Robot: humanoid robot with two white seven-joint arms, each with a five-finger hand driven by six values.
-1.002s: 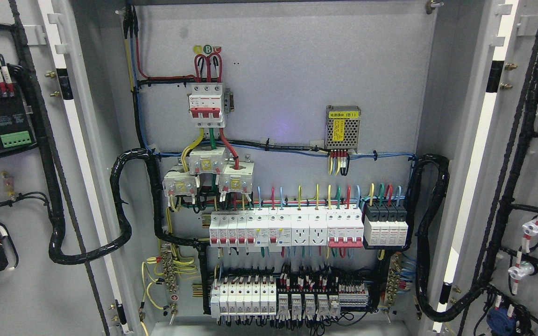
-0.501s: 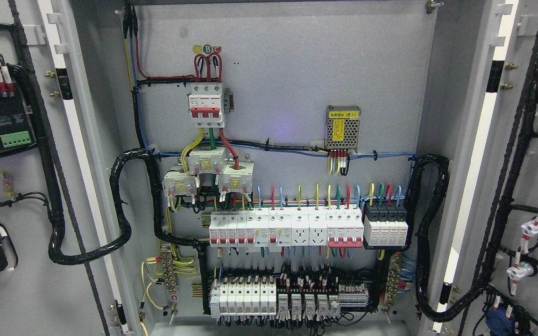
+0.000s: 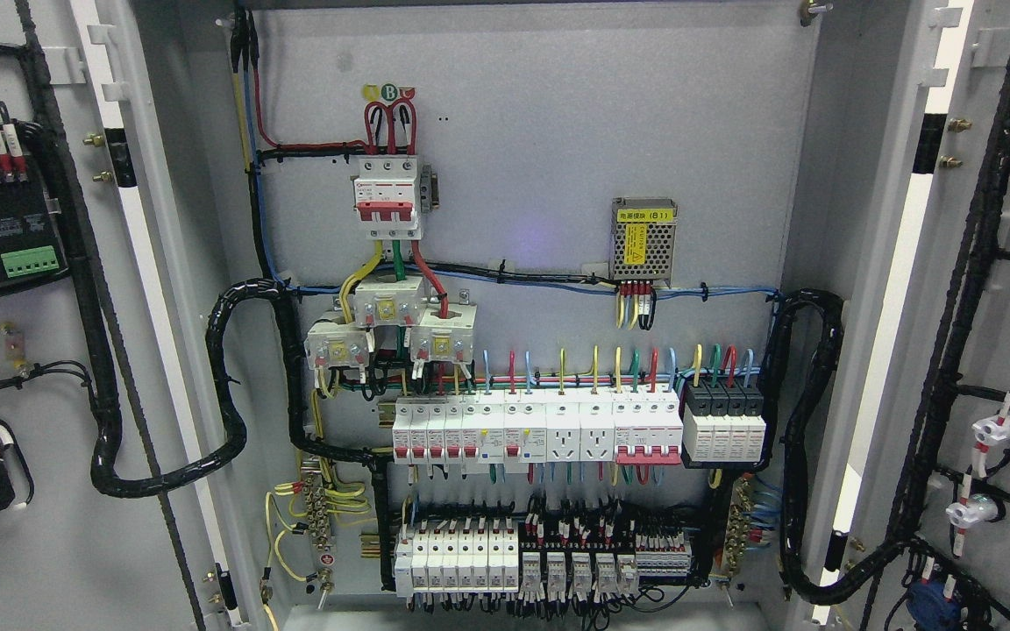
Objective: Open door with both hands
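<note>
— Where are your hands?

— I cannot see either one, so I cannot tell their state.

— And the doors?

— Both swung wide: left door (image 3: 40,368) at nine o'clock, right door (image 3: 1009,289) at three, long axes upright, wired insides facing me, flanking the breaker panel (image 3: 540,175).

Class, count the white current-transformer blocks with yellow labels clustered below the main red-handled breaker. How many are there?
3. One sits on top at the centre, one lower left, one lower right. All lie below the main breaker; wiring could hide others.
</note>
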